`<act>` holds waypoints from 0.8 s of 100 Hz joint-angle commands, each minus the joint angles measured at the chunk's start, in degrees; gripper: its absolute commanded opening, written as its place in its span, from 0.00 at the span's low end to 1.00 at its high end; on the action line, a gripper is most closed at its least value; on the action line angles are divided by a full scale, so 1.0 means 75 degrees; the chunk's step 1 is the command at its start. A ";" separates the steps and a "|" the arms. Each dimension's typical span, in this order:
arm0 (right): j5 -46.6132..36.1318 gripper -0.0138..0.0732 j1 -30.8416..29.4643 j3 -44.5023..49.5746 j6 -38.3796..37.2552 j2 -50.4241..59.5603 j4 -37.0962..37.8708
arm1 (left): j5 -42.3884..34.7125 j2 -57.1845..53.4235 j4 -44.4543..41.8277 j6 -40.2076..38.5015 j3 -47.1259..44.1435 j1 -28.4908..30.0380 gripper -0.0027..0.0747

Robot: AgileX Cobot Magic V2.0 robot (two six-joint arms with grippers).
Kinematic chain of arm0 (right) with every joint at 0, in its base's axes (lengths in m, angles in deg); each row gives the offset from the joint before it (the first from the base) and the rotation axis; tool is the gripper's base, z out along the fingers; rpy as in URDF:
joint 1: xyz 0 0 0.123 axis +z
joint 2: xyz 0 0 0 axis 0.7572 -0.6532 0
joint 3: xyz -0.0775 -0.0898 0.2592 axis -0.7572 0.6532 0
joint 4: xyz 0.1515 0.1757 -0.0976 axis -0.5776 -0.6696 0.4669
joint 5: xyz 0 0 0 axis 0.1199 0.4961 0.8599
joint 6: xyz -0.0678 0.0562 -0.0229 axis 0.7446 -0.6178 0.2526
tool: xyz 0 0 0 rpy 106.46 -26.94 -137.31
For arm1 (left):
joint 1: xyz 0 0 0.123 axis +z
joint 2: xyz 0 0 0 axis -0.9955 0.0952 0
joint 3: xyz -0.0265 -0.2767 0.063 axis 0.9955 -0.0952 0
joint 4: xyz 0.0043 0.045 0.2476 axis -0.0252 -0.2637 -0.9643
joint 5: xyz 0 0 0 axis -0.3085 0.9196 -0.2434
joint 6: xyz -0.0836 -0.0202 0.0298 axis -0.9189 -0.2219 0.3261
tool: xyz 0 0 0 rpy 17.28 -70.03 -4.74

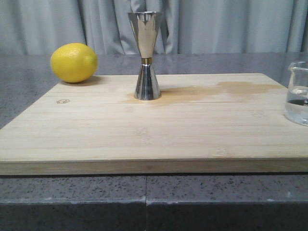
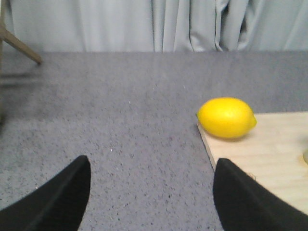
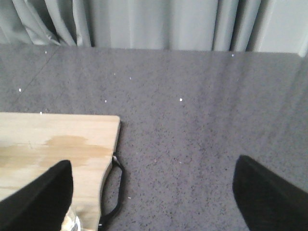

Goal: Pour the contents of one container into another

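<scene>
You are at the start: nothing is grasped and the pour has not begun. The counter point(image 1: 29, 67) fills the frame, and across the middle of the front view lies the wooden board point(image 1: 144, 139), with a damp stain point(image 1: 231, 89) toward its right rear. The lemon point(image 1: 73, 62) sits at the upper left, on the board's far corner. The jigger point(image 1: 146, 55) stands upright at upper centre, on the board. The beaker point(image 1: 298, 94) is at the right edge of the frame, partly cut off, holding some clear liquid.

Your left hand point(image 2: 151, 192) is released, its fingers part open over bare counter, the lemon at the right of its view. Your right hand point(image 3: 153, 192) is likewise released, with a glimpse of glass at the lower left of its view.

Next, I judge, you bring the right hand to the beaker, close on its wall squarely, and keep it level.
</scene>
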 commanded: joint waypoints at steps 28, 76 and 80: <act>0.1259 0.87 -0.0016 -0.1286 0.0426 -0.1504 -0.0521 | 0.1030 0.2131 0.3610 0.3749 0.1132 0.0018 0.67; 0.0898 0.87 -0.0016 -0.1425 0.2603 -0.2135 -0.3037 | 0.1320 0.4268 0.9142 1.0131 0.0347 0.0018 0.67; 0.0835 0.87 -0.0016 -0.1425 0.2603 -0.2135 -0.3037 | 0.1426 0.4440 0.9524 1.0668 0.0283 0.0018 0.67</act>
